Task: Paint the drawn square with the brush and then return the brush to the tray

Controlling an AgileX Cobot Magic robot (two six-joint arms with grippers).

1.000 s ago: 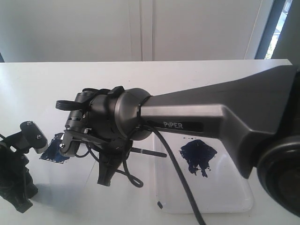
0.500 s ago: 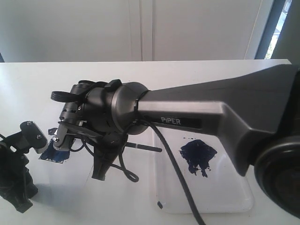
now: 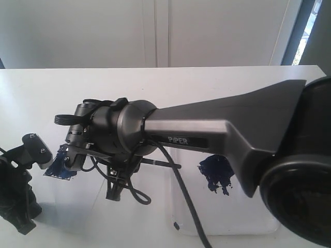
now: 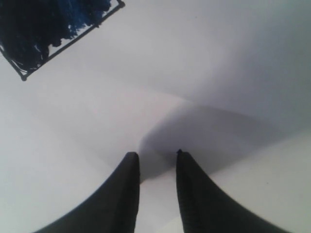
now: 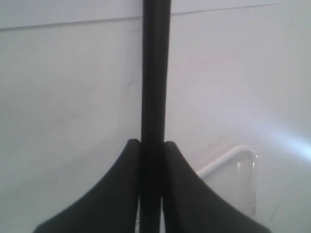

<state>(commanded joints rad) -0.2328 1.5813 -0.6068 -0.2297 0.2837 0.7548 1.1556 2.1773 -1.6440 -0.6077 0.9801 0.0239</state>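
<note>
Gripping brush (image 5: 155,63) in right hand (image 5: 151,141) | left hand (image 4: 155,153) released | drawn square (image 4: 51,26) blue-smeared

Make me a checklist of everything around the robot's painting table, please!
Surface: white table, bare where it shows.
Job's things: drawn square, visible part smeared dark blue; brush in a gripper's hold; tray bears a blue paint blot.
Clutter: nothing seen.
Grippers: right gripper shut on the brush handle; left gripper open, empty.
Cables: black cable hangs from the right arm over the tray.
Surroundings: pale wall panels; window strip at the right.
</note>
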